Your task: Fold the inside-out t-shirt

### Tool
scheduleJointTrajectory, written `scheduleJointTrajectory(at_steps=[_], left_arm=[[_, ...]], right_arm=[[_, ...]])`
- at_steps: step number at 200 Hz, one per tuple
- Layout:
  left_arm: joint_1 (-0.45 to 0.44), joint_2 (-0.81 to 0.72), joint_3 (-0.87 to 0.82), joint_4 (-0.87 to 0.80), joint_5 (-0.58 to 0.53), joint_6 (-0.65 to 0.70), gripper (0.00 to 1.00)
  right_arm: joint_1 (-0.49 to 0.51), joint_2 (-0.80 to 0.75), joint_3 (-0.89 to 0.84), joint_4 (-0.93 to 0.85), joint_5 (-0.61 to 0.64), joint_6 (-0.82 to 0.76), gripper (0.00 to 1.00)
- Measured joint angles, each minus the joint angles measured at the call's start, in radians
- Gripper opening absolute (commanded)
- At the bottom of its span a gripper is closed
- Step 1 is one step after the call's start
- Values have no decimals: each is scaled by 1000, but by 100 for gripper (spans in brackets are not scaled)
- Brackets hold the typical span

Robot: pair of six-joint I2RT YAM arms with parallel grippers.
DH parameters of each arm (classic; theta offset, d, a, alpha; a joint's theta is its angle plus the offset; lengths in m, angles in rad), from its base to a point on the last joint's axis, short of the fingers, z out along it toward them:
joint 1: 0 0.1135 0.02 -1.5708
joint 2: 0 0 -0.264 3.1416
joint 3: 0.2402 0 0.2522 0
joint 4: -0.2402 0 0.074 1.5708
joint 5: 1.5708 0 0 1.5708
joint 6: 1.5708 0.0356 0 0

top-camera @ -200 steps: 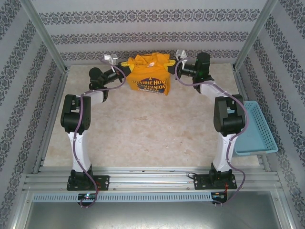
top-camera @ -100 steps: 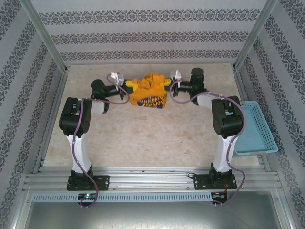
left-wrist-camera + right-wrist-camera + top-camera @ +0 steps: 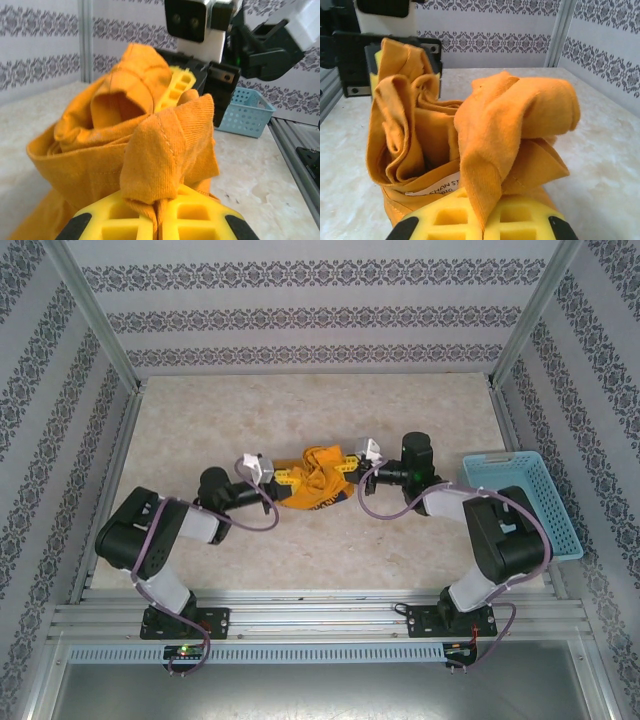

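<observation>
The mustard-orange t-shirt [image 3: 312, 485] hangs bunched between my two grippers, low over the near middle of the table. My left gripper [image 3: 283, 482] is shut on a fold of its cloth at the left side, the fabric [image 3: 167, 145] pinched between the yellow fingers [image 3: 195, 215]. Shut as well, my right gripper [image 3: 345, 472] holds the shirt's right side, cloth [image 3: 515, 115] rising from between its yellow fingers [image 3: 525, 220]. A pale printed tag [image 3: 432, 187] shows inside the crumpled cloth. Each wrist view shows the opposite gripper behind the shirt.
A light-blue plastic basket [image 3: 540, 505] lies at the table's right edge, close to the right arm's elbow. The marble-patterned tabletop [image 3: 300, 415] stretches behind the shirt to the patterned back wall. Metal rails run along the near edge.
Both grippers have carried the shirt from the far back of the table toward the near middle and lowered it. The shirt has gone from hanging spread to bunched.
</observation>
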Motion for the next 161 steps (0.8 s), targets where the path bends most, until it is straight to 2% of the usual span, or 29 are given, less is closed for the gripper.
scheduleJointTrajectory(at_steps=[47, 113, 130, 161], left_arm=[[-12, -111, -138, 0, -270, -112, 0], [-19, -164, -142, -7, -410, -266, 0], [-44, -281, -150, -67, -436, -275, 0], [-168, -645, -121, -414, -539, -235, 0]], right_arm=[[8, -99, -118, 23, 80, 177, 0], [8, -208, -165, 50, 172, 346, 0], [15, -270, -175, 48, 187, 393, 0], [59, -439, -198, -9, 229, 486, 0]])
